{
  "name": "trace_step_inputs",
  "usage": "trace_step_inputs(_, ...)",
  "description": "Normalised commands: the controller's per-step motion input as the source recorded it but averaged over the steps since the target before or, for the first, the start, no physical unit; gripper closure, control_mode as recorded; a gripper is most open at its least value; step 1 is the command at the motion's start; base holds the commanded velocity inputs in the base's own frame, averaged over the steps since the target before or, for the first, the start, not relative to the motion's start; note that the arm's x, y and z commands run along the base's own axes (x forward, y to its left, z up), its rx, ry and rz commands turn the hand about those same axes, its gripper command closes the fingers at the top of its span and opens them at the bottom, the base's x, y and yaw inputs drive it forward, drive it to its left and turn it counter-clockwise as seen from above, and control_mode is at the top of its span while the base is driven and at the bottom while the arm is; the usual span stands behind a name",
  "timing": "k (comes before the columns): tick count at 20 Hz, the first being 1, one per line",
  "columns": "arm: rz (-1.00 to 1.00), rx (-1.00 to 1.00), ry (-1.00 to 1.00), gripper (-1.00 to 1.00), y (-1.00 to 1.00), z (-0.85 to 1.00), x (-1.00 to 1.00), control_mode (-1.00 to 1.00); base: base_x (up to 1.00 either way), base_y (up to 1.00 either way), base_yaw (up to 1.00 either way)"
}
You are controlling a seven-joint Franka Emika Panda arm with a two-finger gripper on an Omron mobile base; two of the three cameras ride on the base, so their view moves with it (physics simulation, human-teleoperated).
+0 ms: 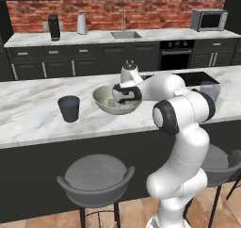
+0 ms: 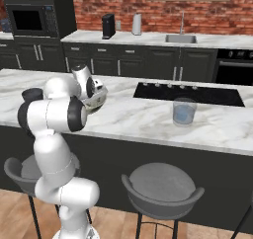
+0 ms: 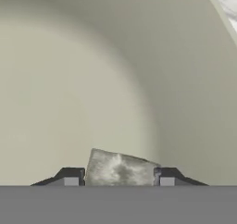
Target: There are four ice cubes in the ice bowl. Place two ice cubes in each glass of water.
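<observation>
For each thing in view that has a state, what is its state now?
ice bowl: upright on the counter, the pincer down inside it.
pincer: fingers at both sides of an ice cube.
ice cube: on the bowl floor, between the fingers.
dark glass: upright, bluish surface.
clear glass: upright, holds water.

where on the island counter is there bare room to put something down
Bare marble lies between the dark cup and the bowl, along the counter's near edge, and between bowl and clear glass. The bowl is crowded: the gripper sits inside around an ice cube.
</observation>
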Motion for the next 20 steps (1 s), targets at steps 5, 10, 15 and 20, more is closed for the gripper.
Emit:
trace_step_inputs(5, -0.08, 0.12, -0.01, 1.00, 0.02, 0.10, -0.17, -1.00, 0.00, 0.00, 0.00)
trace_step_inputs(10, 0.07, 0.13, 0.06, 1.00, 0.10, 0.94, -0.38, -1.00, 0.00, 0.00, 0.00)
trace_step_inputs(15, 0.16, 0.03, 0.00, 1.00, 0.19, 1.00, -0.78, -1.00, 0.00, 0.00, 0.00)
trace_step_inputs(20, 0.17, 0.00, 0.01, 1.00, 0.58, 0.70, -0.72, -1.00, 0.00, 0.00, 0.00)
